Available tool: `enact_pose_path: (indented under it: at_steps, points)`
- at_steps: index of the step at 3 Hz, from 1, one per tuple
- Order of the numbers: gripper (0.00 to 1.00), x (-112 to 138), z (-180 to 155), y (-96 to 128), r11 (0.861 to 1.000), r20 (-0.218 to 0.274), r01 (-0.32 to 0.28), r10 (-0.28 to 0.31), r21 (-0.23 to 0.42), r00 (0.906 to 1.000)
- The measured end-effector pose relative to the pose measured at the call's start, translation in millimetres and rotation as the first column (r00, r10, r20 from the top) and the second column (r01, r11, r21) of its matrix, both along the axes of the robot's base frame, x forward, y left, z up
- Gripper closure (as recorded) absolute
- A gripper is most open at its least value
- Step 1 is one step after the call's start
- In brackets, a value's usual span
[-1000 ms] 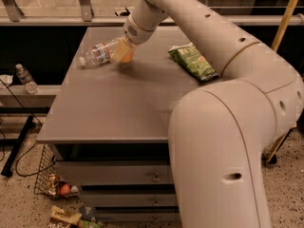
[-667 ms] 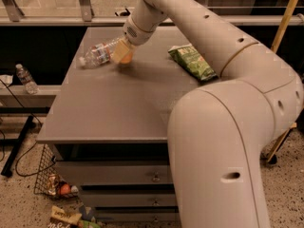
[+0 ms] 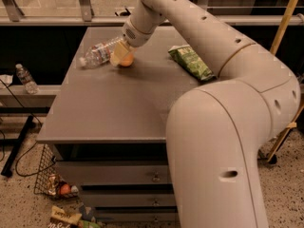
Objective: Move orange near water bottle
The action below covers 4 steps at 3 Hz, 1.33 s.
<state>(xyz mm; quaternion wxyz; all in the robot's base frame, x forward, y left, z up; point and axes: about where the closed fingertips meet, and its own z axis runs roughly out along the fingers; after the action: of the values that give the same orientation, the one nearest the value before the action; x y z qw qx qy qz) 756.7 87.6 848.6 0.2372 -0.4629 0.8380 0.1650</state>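
Because the water bottle [image 3: 97, 54] lay on its side near the far left edge of the table [image 3: 109, 113], any nudge could have rolled it off. The end effector [image 3: 120, 56] sat low just to its right, against the orange [image 3: 127, 61] (whether it clasped the fruit or stood free of it could not be told). The orange was close beside the bottle. A careless withdrawal might have dragged the round fruit away, toward the green chip bag [image 3: 190, 61] further right.

Arm [image 3: 199, 30] stretched forward-left; gripper [image 3: 121, 57] low, far left.
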Motion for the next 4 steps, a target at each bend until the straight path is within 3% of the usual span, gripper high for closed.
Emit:
enact_pose_path:
  at_steps: [2, 3, 4]
  points:
    - [0.0, -0.1, -3.5, -3.1, 1.0, -0.002, 0.004, -0.004, 0.0, 1.0]
    - [0.0, -2.6, 0.5, -33.1, 0.999, 0.016, 0.05, -0.05, -0.003, 0.9986]
    - [0.0, -14.9, 9.6, -77.2, 0.995, 0.048, 0.101, -0.101, -0.003, 0.9937]
